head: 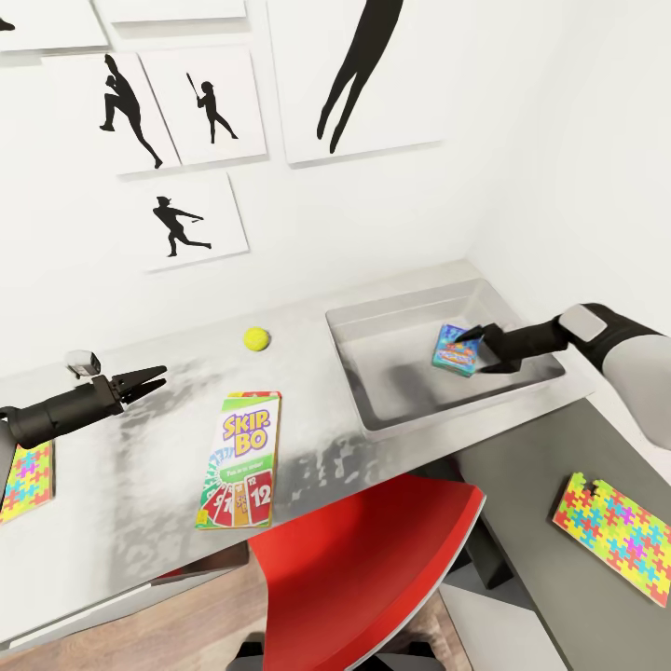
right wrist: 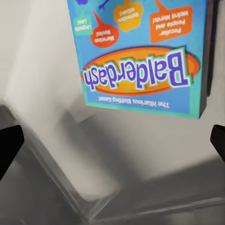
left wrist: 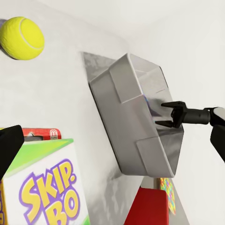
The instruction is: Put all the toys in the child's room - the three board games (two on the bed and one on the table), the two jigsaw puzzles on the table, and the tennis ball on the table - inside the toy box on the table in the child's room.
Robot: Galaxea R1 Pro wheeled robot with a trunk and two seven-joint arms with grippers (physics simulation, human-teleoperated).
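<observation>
Head view: blue board game (head: 457, 349) is seen inside toy box (head: 391, 424), at 3 o'clock, just off the parted, empty right gripper (head: 473, 347).

Left wrist view: left gripper is parted, empty; Skip-Bo (left wrist: 44, 192) lies ahead.

Right wrist view: the blue box is judged light, stiff; best taken by its edges.

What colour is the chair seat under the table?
Red, a plain glossy red chair seat; the head view shows it best.
</observation>
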